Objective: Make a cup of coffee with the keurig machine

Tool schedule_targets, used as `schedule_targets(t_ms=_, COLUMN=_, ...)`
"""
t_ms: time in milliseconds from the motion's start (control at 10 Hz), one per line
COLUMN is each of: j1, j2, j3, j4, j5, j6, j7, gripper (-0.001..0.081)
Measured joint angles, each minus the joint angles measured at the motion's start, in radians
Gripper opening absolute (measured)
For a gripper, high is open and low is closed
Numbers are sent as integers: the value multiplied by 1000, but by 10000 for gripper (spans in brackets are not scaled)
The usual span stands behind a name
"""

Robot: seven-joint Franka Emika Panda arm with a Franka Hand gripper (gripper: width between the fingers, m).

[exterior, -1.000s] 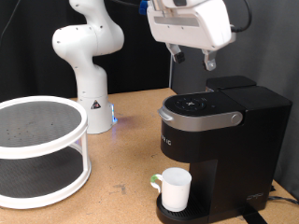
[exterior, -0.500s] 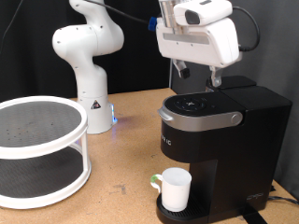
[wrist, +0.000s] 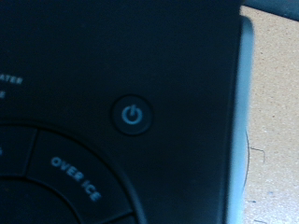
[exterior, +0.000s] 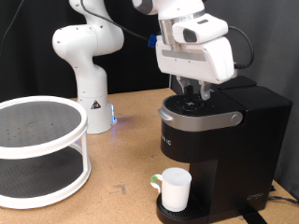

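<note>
- Keurig machine (exterior: 220, 140) stood on the wooden table (exterior: 112, 140) at the exterior view's right, lid down, silver band around the top panel.
- White cup (exterior: 174, 189) sat on the drip tray (exterior: 173, 215) under the brew head, upright, with a greenish mark by its handle side.
- Wrist view was filled by the machine's dark control panel: power button (wrist: 133, 116) near centre, an "OVER ICE" key (wrist: 75, 175) just beside it, table visible past the panel's edge.
- Gripper (exterior: 194, 93) hung directly over the top panel, fingertips very near or touching it; contact could not be confirmed.
- Fingers were not visible in the wrist view and were blurred in the exterior view, so I cannot tell whether they were apart or together.
- Nothing was seen between the fingers.
- Risk, as judged: keys sit close together, so a slightly off descent could hit "OVER ICE" instead of the power button.
- Risk, as judged: too hard a press could shift the machine and leave the cup off-centre under the spout.
- White two-tier shelf (exterior: 37, 149) stood well apart at the exterior view's left.
</note>
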Motion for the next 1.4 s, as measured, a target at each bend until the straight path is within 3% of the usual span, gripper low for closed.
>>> schedule_targets(t_ms=200, j1=1, j2=-1, j3=2, j4=-24, j5=5, j6=14, j7=-5, gripper=215)
schedule_targets(t_ms=300, j1=1, j2=-2, j3=3, j4=-35, j5=7, j6=23, j7=-8, gripper=215)
schedule_targets(t_ms=400, j1=1, j2=-2, j3=5, j4=-43, j5=8, j6=32, j7=-9, gripper=50)
schedule_targets(t_ms=900, j1=-1, j2=-2, j3=7, j4=-55, j5=8, j6=31, j7=-5, gripper=4)
schedule_targets(t_ms=1400, j1=-14, j2=21, j3=-3, j4=-5, j5=10, j6=-101, j7=41, gripper=1)
